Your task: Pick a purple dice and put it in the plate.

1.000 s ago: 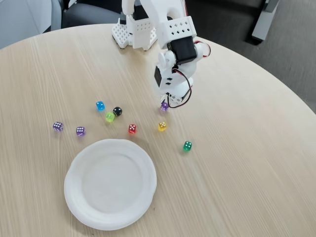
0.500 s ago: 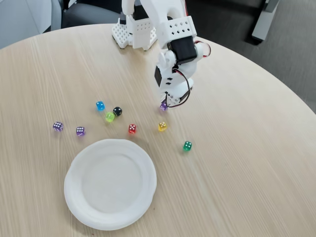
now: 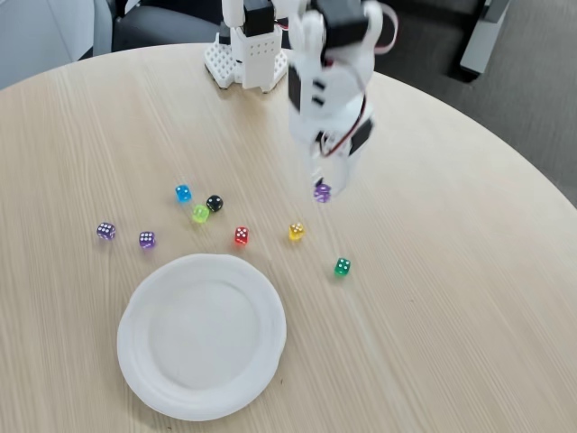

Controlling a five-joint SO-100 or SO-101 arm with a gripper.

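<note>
Nine dice: three purple dice [image 3: 322, 191], one each blue, black, lime, red, yellow, green. One plate [image 3: 261, 293].

Arm [image 3: 326, 99] blurred, its top cut off (upper edge)

My gripper [image 3: 322, 185] is white, with red and black wires looped along it, and the die [image 3: 322, 191] at its tip is translucent purple. Below it in the fixed view sit a yellow die [image 3: 296, 232], a red die [image 3: 242, 235] and a green die [image 3: 343, 266], all with white pips. To its left are a black die [image 3: 215, 203], a lime die [image 3: 200, 213], a blue die [image 3: 183, 193] and two purple dice [image 3: 106, 231] [image 3: 146, 239]. The plate [image 3: 144, 298] is plain white; the table [image 3: 451, 271] is pale wood grain.
</note>
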